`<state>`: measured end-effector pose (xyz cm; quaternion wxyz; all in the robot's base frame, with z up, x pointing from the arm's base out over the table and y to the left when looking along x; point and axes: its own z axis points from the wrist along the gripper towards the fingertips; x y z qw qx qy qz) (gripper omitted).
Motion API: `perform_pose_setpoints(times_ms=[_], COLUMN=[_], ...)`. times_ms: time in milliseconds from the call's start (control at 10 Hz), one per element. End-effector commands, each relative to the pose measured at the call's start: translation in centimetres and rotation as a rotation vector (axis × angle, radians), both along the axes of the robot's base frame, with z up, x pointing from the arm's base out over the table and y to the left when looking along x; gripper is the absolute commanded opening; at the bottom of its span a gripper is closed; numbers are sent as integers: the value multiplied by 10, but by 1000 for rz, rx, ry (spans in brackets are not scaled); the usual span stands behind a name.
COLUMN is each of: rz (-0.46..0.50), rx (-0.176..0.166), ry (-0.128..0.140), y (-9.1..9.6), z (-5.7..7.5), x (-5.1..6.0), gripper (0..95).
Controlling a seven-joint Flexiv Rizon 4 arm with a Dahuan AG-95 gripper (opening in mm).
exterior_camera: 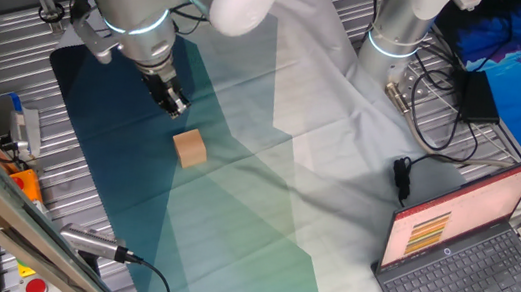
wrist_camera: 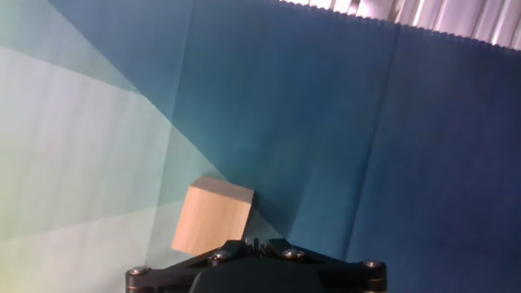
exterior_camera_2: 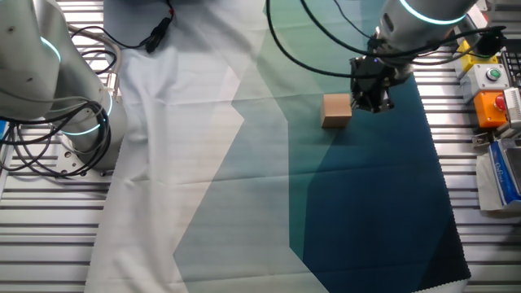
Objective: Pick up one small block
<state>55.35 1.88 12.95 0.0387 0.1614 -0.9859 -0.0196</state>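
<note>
The small block [exterior_camera: 190,148] is a plain light-tan wooden cube lying on the blue-green cloth. It also shows in the other fixed view [exterior_camera_2: 336,111] and in the hand view [wrist_camera: 213,216]. My gripper [exterior_camera: 174,104] hangs a little above the cloth, just beyond the block toward the dark blue side, and does not touch it. In the other fixed view the gripper [exterior_camera_2: 371,104] is right of the block. In the hand view the gripper [wrist_camera: 256,242] has its fingertips together with nothing between them, and the block sits just left of them.
An open laptop [exterior_camera: 467,259] stands at the right, with cables [exterior_camera: 427,107] behind it. A second robot base [exterior_camera_2: 57,89] stands at the cloth's white end. A box with buttons [exterior_camera_2: 492,89] and small tools [exterior_camera: 21,130] lie on the ribbed table beside the cloth.
</note>
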Motion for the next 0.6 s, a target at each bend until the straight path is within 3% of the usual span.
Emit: perform_pose_setpoints(times_ms=[100, 600], rz=[6, 4], rx=[0, 0], ry=[-5, -14], y=[-5, -21], z=[1, 6], x=[-10, -40], gripper=[0, 0])
